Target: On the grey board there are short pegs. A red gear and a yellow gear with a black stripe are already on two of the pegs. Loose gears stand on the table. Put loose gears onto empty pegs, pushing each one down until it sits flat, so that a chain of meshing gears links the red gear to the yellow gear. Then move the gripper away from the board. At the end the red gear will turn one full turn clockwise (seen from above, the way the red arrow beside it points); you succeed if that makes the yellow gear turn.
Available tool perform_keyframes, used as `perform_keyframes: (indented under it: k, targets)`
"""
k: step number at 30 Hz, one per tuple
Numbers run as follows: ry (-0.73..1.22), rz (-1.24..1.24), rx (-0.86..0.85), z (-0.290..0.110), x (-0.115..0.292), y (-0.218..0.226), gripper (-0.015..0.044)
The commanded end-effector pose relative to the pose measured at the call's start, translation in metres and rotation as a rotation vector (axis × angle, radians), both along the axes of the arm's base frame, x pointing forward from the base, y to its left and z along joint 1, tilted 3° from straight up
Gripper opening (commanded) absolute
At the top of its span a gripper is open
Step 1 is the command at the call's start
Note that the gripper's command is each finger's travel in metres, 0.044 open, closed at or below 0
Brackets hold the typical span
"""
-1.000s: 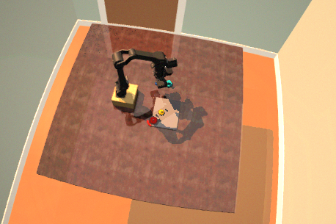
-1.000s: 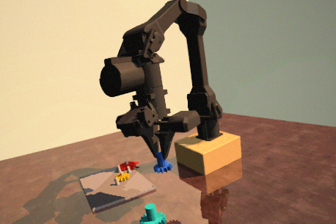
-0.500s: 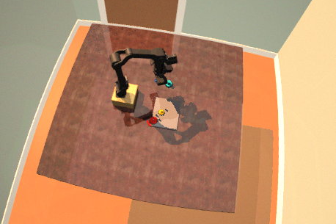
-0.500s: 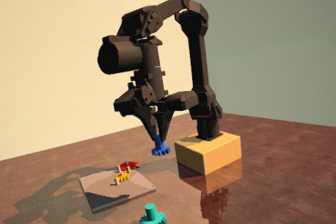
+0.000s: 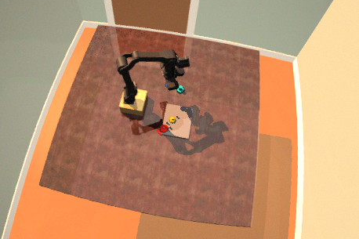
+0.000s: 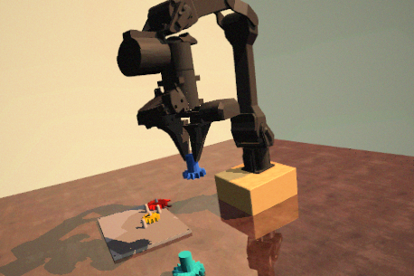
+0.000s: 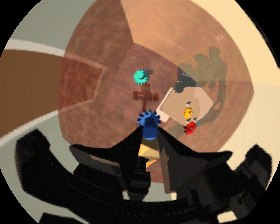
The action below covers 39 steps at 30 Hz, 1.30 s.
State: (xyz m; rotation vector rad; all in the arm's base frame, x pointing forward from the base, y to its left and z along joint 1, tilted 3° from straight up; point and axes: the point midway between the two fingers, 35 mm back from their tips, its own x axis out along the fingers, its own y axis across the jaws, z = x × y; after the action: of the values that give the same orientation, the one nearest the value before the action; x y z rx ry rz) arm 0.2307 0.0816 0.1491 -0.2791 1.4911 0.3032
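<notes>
My gripper (image 6: 192, 158) (image 7: 149, 128) is shut on the handle of a blue gear (image 6: 194, 173) (image 7: 149, 119), which hangs teeth down in the air, well above the table. The grey board (image 5: 181, 131) (image 6: 174, 232) (image 7: 203, 102) lies to one side below it. The red gear (image 5: 165, 128) (image 6: 160, 205) (image 7: 190, 128) is at the board's corner. The yellow gear (image 5: 172, 121) (image 6: 151, 218) (image 7: 188, 111) sits near it. Several short bare pegs stand around the yellow gear. A teal gear (image 5: 180, 89) (image 6: 186, 267) (image 7: 140, 76) stands on the table with its handle up, off the board.
The arm's yellow base block (image 5: 133, 107) (image 6: 256, 188) stands on the brown table (image 5: 117, 165) (image 6: 212, 218) beside the board. Shadows of the arm fall across part of the board. A red arrow (image 5: 159, 132) lies beside the red gear.
</notes>
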Motion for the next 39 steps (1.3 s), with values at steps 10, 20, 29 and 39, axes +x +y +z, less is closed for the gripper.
perform_keyframes:
  k: [10,20,29,39]
  targets:
    - [-0.003,0.002,0.003,-0.009,0.011,-0.019,0.0]
    - [-0.003,0.002,0.001,-0.018,0.019,-0.036,0.0]
    - [-0.002,0.002,-0.001,-0.025,0.024,-0.052,0.0]
    - [0.002,0.004,-0.007,-0.035,0.027,-0.071,0.0]
